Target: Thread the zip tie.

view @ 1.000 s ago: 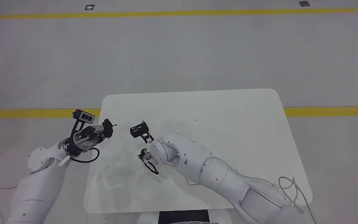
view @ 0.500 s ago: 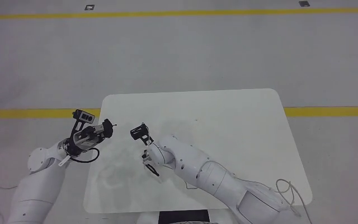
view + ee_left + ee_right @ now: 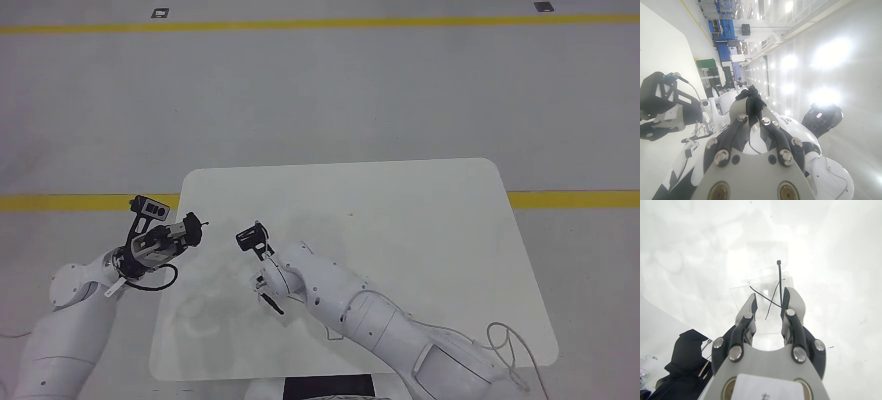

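Presently, my right gripper (image 3: 770,292) hangs released, jaws spread, above a clear block (image 3: 762,283) on the white table (image 3: 420,200). The black zip tie (image 3: 780,279) lies on that block with its head pointing away from the gripper. Its strap runs down just beside one ribbed finger pad (image 3: 784,300); whether they touch, I cannot tell. Thin dark lines cross the strap. My left gripper (image 3: 752,94), near the table's left edge, is clenched on a thin black strand (image 3: 751,144).
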